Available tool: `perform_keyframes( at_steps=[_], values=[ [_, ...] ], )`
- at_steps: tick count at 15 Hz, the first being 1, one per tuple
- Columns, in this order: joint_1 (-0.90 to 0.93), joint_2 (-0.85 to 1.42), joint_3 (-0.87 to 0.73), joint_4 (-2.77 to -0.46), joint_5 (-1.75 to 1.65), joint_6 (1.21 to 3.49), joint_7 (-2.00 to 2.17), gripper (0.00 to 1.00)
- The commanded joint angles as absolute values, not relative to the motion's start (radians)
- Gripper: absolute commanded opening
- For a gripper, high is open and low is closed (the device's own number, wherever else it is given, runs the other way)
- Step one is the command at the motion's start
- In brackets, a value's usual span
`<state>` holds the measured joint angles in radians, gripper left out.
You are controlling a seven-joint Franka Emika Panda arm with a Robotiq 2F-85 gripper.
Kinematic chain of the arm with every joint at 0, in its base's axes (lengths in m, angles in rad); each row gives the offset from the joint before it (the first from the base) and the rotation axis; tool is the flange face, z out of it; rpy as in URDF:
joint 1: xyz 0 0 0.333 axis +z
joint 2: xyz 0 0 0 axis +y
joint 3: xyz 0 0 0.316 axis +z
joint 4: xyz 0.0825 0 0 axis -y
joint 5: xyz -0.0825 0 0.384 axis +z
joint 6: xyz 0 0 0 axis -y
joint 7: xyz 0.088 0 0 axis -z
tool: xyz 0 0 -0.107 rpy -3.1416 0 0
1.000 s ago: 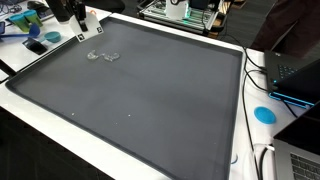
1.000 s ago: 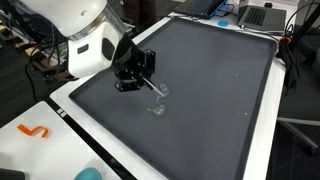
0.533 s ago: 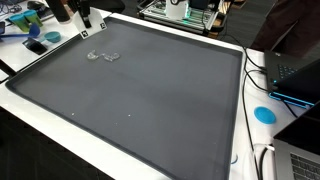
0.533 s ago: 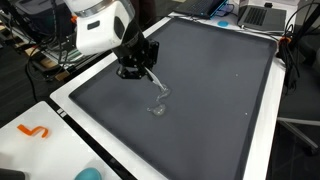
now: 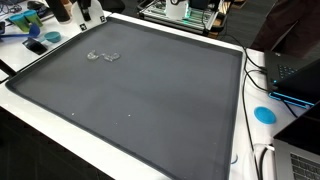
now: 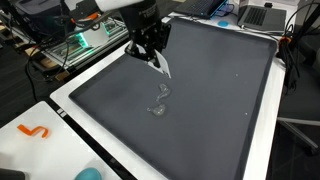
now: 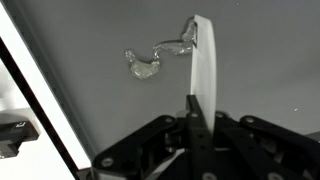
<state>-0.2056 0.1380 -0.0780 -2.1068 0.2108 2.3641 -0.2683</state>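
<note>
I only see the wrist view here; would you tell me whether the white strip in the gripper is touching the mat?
Observer: In an exterior view the white strip hangs from the gripper above the dark mat, seemingly clear of it.
Operator: Thank you; what lies beyond the mat's edge?
Observer: An orange curved piece lies on a separate white table.
Operator: And at the far end?
Observer: A laptop stands beyond the mat's far edge.

A white table (image 6: 60, 150) is covered by a dark grey mat (image 5: 140, 100). Laptops (image 5: 298, 72) and cables (image 5: 262, 68) are seen beside it, and a dark floor (image 6: 300, 110) is shown below.
</note>
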Motion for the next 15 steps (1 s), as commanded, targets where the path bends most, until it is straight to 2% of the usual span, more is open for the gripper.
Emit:
perform_keyframes(
  at_steps=[1, 10, 14, 15],
  values=[
    [-0.159, 0.075, -0.095, -2.113, 0.092, 2.287, -0.138, 0.01],
    [-0.091, 0.027, -0.070, -2.017, 0.002, 2.080, 0.033, 0.01],
    [-0.080, 0.022, -0.067, -1.990, -0.002, 2.036, 0.057, 0.01],
    [-0.084, 0.036, -0.069, -1.993, 0.026, 2.069, 0.022, 0.04]
  ],
)
